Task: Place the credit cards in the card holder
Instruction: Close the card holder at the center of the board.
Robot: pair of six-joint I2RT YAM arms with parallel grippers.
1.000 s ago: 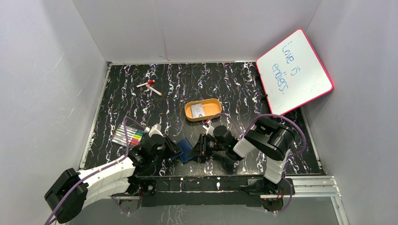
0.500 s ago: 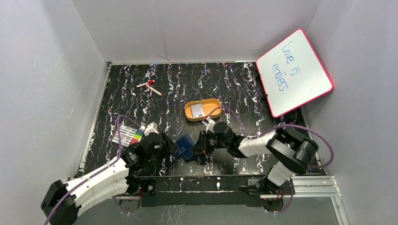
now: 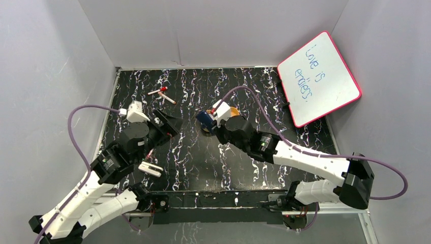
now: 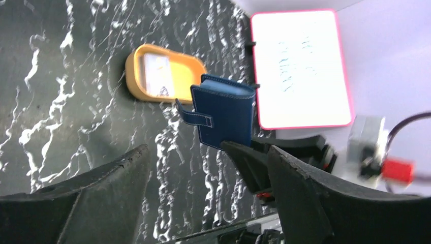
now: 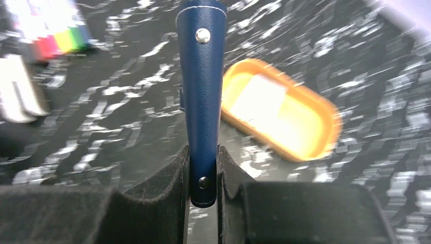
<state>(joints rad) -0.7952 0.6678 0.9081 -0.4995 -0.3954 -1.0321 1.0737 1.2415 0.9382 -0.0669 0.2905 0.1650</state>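
Observation:
The card holder (image 3: 204, 118), a folded navy wallet with a snap tab, hangs above the table next to the orange tray (image 3: 234, 110). My right gripper (image 3: 209, 121) is shut on its lower edge; in the right wrist view the card holder (image 5: 202, 86) stands upright between the fingers (image 5: 167, 193). One pale credit card (image 4: 155, 76) lies in the orange tray (image 4: 136, 76). My left gripper (image 3: 165, 122) is open and empty, to the left of the card holder (image 4: 226, 112) and apart from it.
A pink-framed whiteboard (image 3: 319, 76) leans at the back right. Two red-capped pens (image 3: 162, 94) lie at the back left. A pack of coloured markers (image 5: 53, 30) lies to the left, under my left arm in the top view.
My left gripper opened, let go of the card holder and drew back up to the left. My right arm lifted the card holder and carried it away from the near edge to beside the orange tray.

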